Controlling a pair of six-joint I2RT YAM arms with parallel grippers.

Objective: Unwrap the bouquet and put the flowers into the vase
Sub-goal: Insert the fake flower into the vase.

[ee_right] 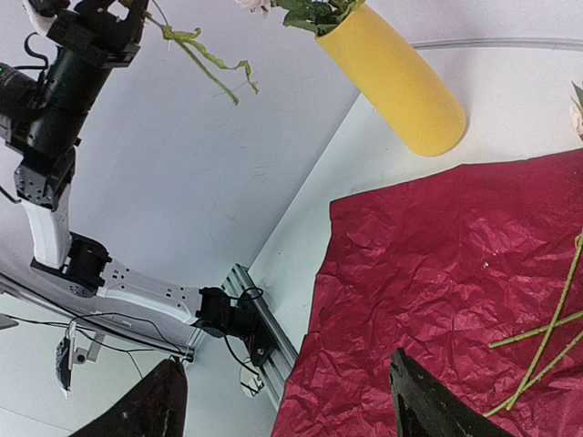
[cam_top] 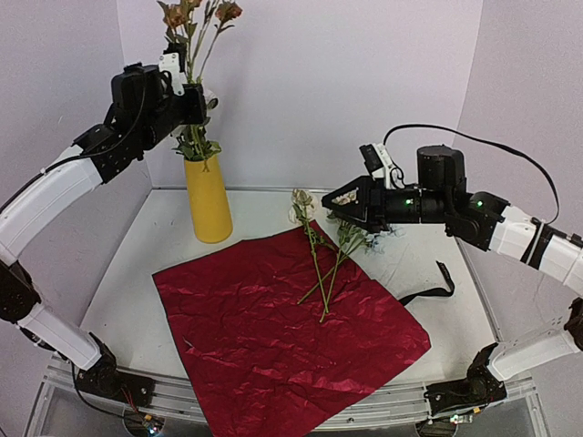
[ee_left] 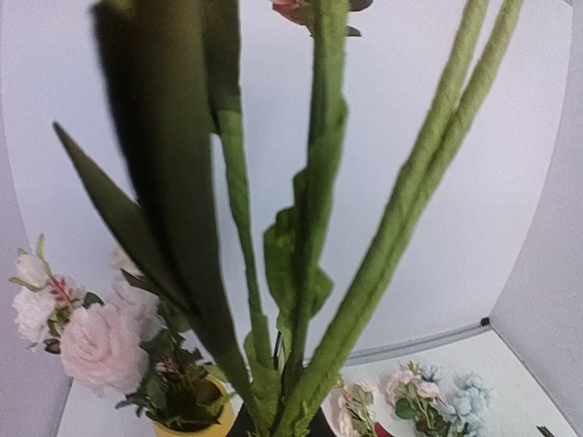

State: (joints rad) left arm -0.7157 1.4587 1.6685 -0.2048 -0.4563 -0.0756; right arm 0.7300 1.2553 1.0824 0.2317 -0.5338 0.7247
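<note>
Your left gripper (cam_top: 193, 98) pinches flower stems (cam_top: 199, 41) above the yellow vase (cam_top: 209, 202). Your right gripper (ee_right: 287, 405) has its fingers spread wide.

One yellow vase (cam_top: 208, 205), one red sheet (cam_top: 282, 319), one ribbon (cam_top: 428, 293) (black), perhaps three loose stems (cam_top: 315, 264).

The white tabletop (cam_top: 137, 273) fills the middle of the overhead frame and is walled on three sides. A yellow vase (cam_top: 208, 200) stands upright in its upper left. Just below the vase, a thin strip of white apart, lies a dark red sheet of wrapping paper (cam_top: 273, 328), spread open and crinkled, reaching the lower edge. Loose flower stems (cam_top: 319, 264) lie across the sheet's upper right, their blooms reaching past its edge onto bare white. A black ribbon (cam_top: 435, 287) lies curled at centre right, beside the sheet's right corner.
</note>
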